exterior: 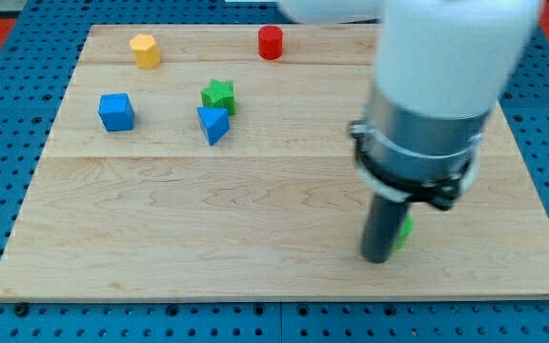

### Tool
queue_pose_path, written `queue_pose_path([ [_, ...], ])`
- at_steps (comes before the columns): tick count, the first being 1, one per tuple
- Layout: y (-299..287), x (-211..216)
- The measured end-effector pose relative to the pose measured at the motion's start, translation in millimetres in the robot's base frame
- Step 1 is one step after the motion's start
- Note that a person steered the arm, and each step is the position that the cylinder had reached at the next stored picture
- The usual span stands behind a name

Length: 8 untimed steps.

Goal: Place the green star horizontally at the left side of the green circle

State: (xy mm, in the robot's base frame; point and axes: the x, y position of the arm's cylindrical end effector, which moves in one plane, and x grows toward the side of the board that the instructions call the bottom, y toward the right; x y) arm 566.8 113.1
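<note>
While my tip (377,257) rests at the lower right, hiding most of the green circle (406,230), the green star (218,94) sits upper left on the desk (208,229), likely light, rigid, best pushed on a flat side; no grasping end effector exists.

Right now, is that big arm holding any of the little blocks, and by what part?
No, nothing is held. I have no claw, only a rod. My tip rests on the board right beside a green block, mostly hidden behind the rod; whether they touch cannot be told.
</note>
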Motion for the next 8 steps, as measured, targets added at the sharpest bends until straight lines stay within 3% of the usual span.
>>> queue_pose_path([
  [1,-17.3,7.9],
  [2,-51.0,-13.8],
  [4,-2.2,-56.4],
  [6,56.1,-43.3],
  [8,-59.7,-118.3],
])
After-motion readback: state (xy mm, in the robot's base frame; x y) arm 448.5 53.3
